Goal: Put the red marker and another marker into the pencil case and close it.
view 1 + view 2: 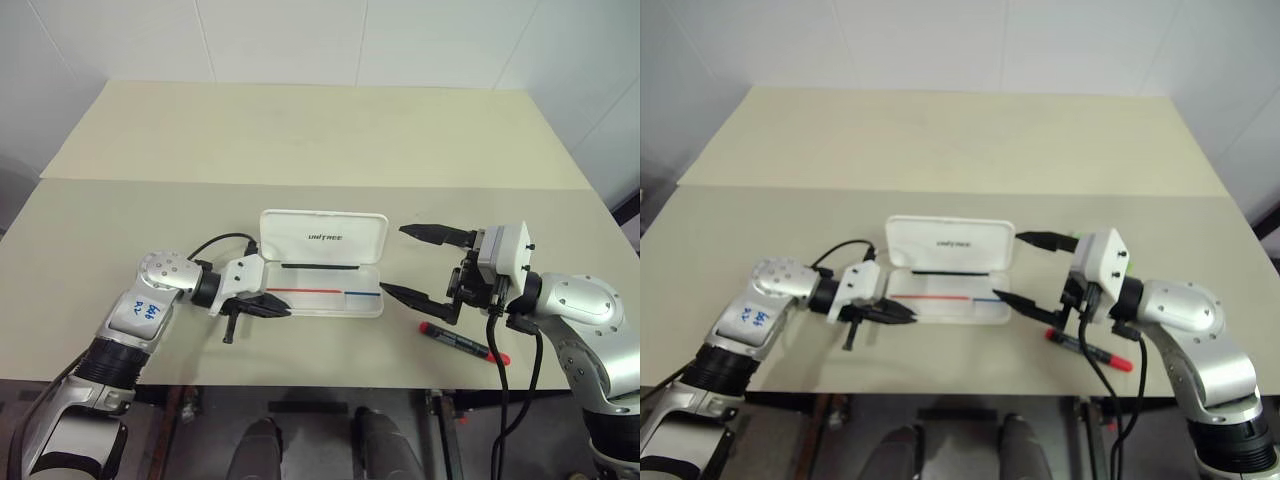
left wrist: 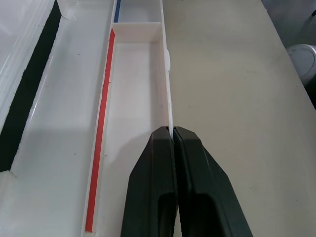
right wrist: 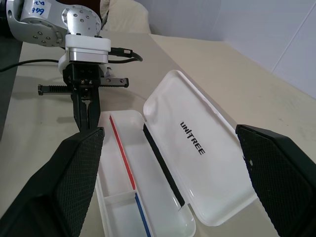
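Flat white hard-plastic hinged pencil case (image 1: 322,272) lay open and empty on beige tabletop (image 1: 300,150), slim red-and-black marker (image 1: 463,343) still outside beside wide-open empty right claw (image 1: 418,263), left claw (image 1: 268,305) shut on rim of case's near edge.

Left arm reaching in from the worktop's left near edge, wrist bent inward, left gripper (image 1: 283,311) pointing right with jaws pressed together. Right arm raised at the right near edge, right gripper (image 1: 418,262) pointing left, jaws spread wide.
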Robot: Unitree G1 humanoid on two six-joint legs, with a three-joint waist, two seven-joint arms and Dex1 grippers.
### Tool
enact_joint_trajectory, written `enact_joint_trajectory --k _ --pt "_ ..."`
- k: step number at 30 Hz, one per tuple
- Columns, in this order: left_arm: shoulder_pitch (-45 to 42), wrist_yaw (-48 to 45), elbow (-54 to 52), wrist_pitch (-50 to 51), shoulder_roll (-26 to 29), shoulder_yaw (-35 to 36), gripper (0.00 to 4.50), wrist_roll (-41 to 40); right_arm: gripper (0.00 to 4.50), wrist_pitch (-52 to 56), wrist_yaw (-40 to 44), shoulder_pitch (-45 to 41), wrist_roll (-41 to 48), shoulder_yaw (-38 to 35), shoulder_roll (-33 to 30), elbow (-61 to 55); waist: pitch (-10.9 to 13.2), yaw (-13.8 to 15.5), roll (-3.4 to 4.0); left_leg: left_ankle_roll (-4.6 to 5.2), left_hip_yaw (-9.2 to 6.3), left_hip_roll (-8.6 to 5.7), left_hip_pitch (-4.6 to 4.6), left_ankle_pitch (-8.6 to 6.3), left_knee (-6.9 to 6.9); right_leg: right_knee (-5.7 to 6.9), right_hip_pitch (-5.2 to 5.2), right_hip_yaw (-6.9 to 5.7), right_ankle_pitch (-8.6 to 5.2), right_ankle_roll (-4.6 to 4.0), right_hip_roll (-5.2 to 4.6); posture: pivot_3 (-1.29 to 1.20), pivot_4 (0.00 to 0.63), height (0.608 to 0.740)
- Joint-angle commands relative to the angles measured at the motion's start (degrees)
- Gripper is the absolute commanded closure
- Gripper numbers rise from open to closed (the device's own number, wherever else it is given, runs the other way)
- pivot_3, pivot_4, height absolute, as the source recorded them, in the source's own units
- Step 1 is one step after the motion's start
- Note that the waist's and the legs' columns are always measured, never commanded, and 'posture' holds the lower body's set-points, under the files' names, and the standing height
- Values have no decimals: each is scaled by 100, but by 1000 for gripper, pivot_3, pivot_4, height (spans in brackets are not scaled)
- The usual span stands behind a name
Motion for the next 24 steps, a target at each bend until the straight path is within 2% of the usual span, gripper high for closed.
enact_joint_trajectory --k 1,10,14,18,20,24 --pt "-97 46 15 -129 -143 -90 4456 -5 0 25 -24 -42 122 -174 -59 -167 0 1 0 0 0 0 0 0 1 0 0 0 0 0 0 0 150 740" --pt "-273 126 156 -10 -406 -51 4456 -94 0 81 -6 -20 168 -198 -90 -177 0 3 0 0 0 0 0 0 0 1 0 0 6 11 0 0 150 740" --pt "-293 26 34 144 -375 -6 3192 -204 0 76 7 -84 159 -156 -69 -94 0 1 0 0 0 0 0 0 1 2 0 0 7 12 1 0 150 740" --pt "-145 162 -288 268 -243 370 1772 -449 0 30 47 -231 111 -15 11 49 0 -14 0 0 0 0 1 0 0 2 0 0 7 12 1 0 150 740" --pt "-18 311 -567 511 -218 694 1420 -748 0 12 77 -282 117 27 38 118 0 -24 0 0 0 1 1 0 -2 4 -2 0 8 15 1 0 150 740" --pt "206 467 -1151 981 -83 1261 1420 -1392 0 34 125 -251 166 -40 -2 190 0 -13 0 0 -2 1 1 0 -4 6 -2 0 9 19 0 0 150 740"
